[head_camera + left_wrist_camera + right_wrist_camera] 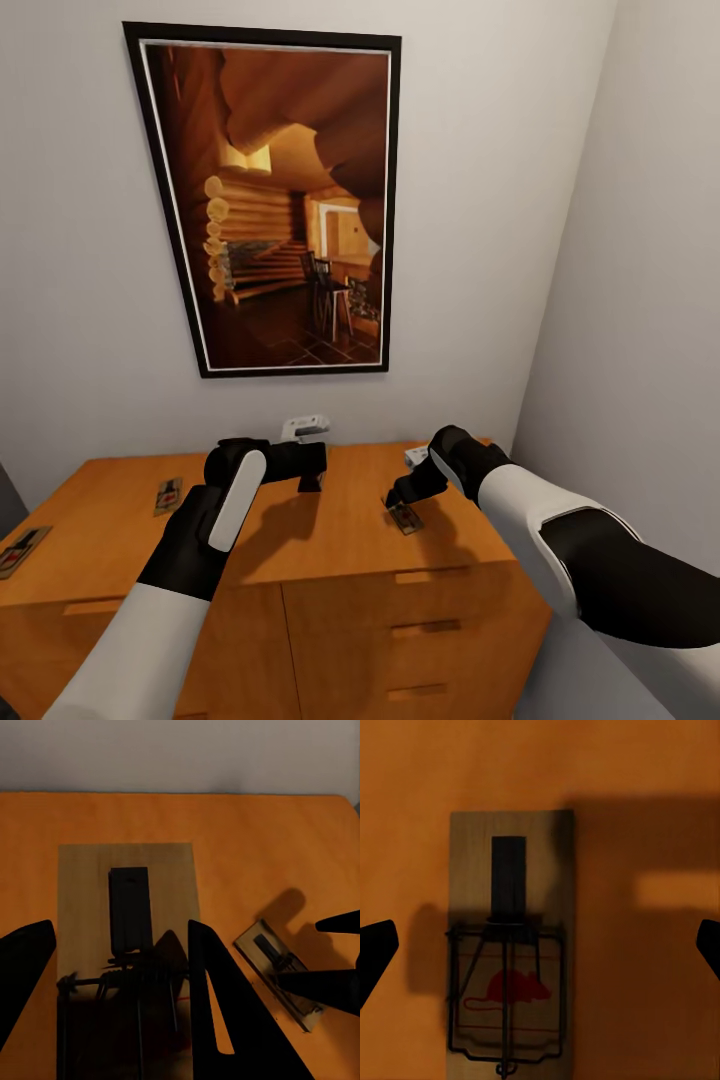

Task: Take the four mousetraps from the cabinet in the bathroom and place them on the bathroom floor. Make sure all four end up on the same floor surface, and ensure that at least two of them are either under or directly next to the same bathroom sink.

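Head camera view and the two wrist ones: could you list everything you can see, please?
framed picture: one, black frame, log-cabin interior, on the wall above the cabinet
cabinet: one, orange-brown wood, against the wall
mousetraps: four, tan wood with dark wire, all on the cabinet top; two towards its left end, one under each claw
white objects: two, parts of the robot's own wrists, one on each arm
left claw: black, open, over a mousetrap
right claw: black, open, over a mousetrap
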Tool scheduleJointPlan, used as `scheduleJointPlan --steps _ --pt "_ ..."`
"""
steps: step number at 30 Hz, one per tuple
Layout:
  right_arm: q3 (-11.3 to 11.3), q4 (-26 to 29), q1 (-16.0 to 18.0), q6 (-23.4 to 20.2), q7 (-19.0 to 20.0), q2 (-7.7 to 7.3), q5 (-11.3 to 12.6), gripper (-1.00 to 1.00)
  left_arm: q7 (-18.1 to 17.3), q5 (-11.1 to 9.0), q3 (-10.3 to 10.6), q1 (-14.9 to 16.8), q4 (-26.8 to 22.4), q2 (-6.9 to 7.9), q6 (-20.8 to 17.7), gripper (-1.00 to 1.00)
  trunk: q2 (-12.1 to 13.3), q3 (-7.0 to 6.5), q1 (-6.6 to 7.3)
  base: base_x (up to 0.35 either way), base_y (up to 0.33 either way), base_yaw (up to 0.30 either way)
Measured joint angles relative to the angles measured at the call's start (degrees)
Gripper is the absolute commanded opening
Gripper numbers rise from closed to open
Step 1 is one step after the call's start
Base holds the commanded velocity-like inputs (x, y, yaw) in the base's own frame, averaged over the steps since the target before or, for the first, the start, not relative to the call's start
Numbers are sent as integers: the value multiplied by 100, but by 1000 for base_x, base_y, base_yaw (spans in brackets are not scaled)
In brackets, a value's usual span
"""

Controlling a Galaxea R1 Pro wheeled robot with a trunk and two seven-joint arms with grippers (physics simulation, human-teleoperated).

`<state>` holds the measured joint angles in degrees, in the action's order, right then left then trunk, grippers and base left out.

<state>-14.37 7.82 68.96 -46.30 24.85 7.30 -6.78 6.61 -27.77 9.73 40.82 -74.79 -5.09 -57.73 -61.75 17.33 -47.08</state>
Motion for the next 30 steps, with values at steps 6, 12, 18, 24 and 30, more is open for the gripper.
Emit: scheduleJointPlan --steps 6,12,18,24,30 --pt "0 -3 0 64 77 0 7 100 0 -1 0 0 3 0 0 -100 -162 72 -89 0 0 0" --pt "0 -8 0 87 105 0 19 100 0 -1 0 -2 4 8 0 -100 -162 72 -89 0 0 0" --pt "0 -8 0 89 108 0 26 100 0 -1 0 -2 4 9 0 -100 -162 72 -89 0 0 0" --pt "6 -107 0 88 104 0 23 100 0 -1 0 -6 10 9 0 -100 -162 72 -89 0 0 0" --pt "-25 -85 8 90 112 1 -14 100 0 0 0 -9 13 9 3 -100 -404 178 -219 0 0 0"
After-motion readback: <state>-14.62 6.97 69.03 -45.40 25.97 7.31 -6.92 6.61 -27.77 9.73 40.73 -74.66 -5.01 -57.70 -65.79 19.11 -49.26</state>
